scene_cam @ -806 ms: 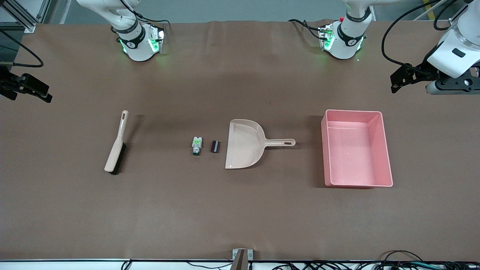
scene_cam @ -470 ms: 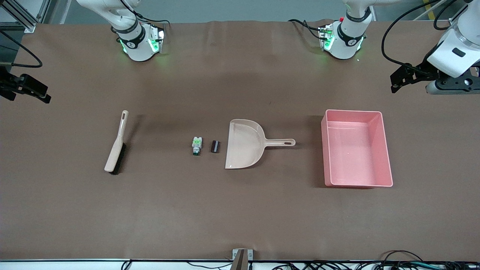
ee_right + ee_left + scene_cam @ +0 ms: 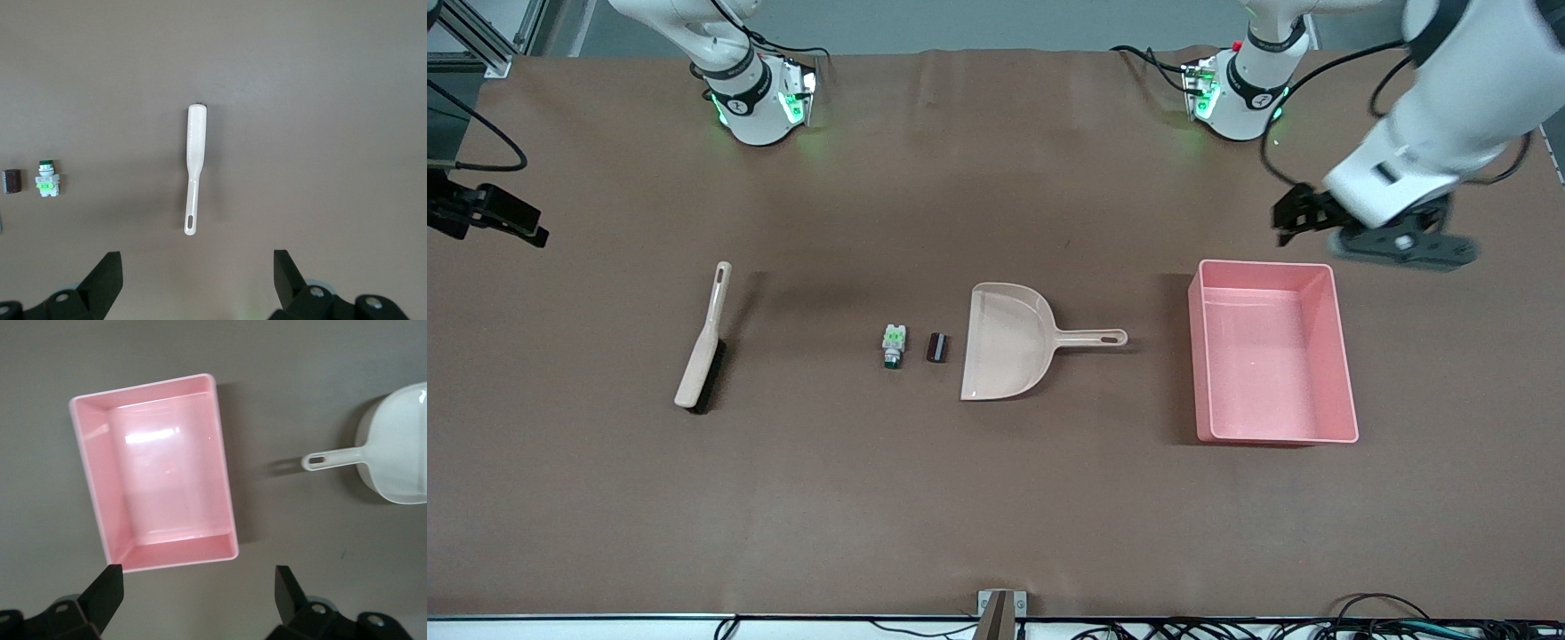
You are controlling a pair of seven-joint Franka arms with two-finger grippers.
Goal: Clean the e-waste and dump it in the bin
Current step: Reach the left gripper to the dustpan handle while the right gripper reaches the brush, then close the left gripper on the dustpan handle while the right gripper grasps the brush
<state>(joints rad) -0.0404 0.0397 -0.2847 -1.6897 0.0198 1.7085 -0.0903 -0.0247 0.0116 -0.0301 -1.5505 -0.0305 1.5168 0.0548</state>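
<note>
On the brown-covered desk point(image 3: 996, 498) you have a row of items. From the right arm's end: a beige plastic brush with dark bristles point(image 3: 703, 340), a small white blocky part with green marks point(image 3: 893, 344), a dark brown-black stubby cylinder point(image 3: 936, 347), a beige plastic dustpan with a handle point(image 3: 1009, 340), and a pink rectangular plastic tray with low walls point(image 3: 1272, 352) toward the left arm's end.

The two e-waste pieces lie just beside each other but apart, the cylinder close to the dustpan's open lip without touching it. The dustpan's handle points toward the pink tray — the two are well apart. No waste is visible inside the tray.

Left end effector point(image 3: 1294, 217): over the desk just off the tray's rim on the robot-base side, fingers point(image 3: 107, 592) spread wide, holding nothing.

Right end effector point(image 3: 503, 220): at the right arm's end of the desk — its wrist view looks down on the brush. Fingers point(image 3: 109, 274) spread wide, holding nothing.
</note>
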